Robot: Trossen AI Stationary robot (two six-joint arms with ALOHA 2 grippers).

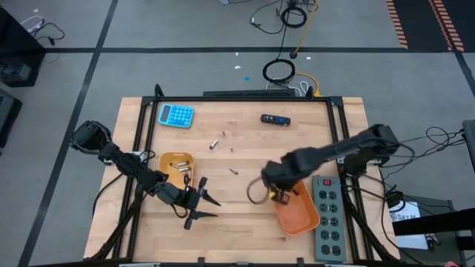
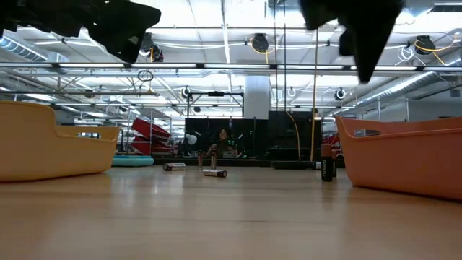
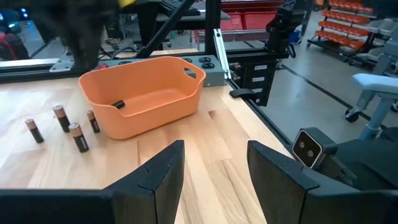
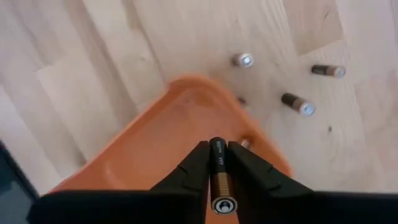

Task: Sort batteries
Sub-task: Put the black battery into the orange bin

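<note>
Closest to my right wrist camera, a battery [image 4: 217,171] sits lengthwise between the right gripper [image 4: 217,163] fingers, which are clamped on it. I have that gripper over the far end of the right orange tray [image 1: 300,215], on the right side of the desk [image 1: 245,230].

On my left, the left gripper [image 1: 202,206] hangs just beside the left orange tray [image 1: 177,159], its fingers [image 3: 158,174] spread apart with nothing between them. I can see a few batteries [image 1: 184,170] lying inside that left tray.

Loose batteries [image 1: 214,144] are scattered on the bare wood toward the middle of the desk, between the two trays and farther back; one [image 1: 233,170] lies nearer the centre. From the left wrist camera I count four [image 3: 62,117] standing upright beside the right tray, plus one dark battery [image 3: 118,104] inside it.

At the back of the desk I see a blue calculator [image 1: 177,115] and a black-and-blue device [image 1: 275,119]. A grey power strip [image 1: 327,208] lies along the right edge, just beside the right tray.
</note>
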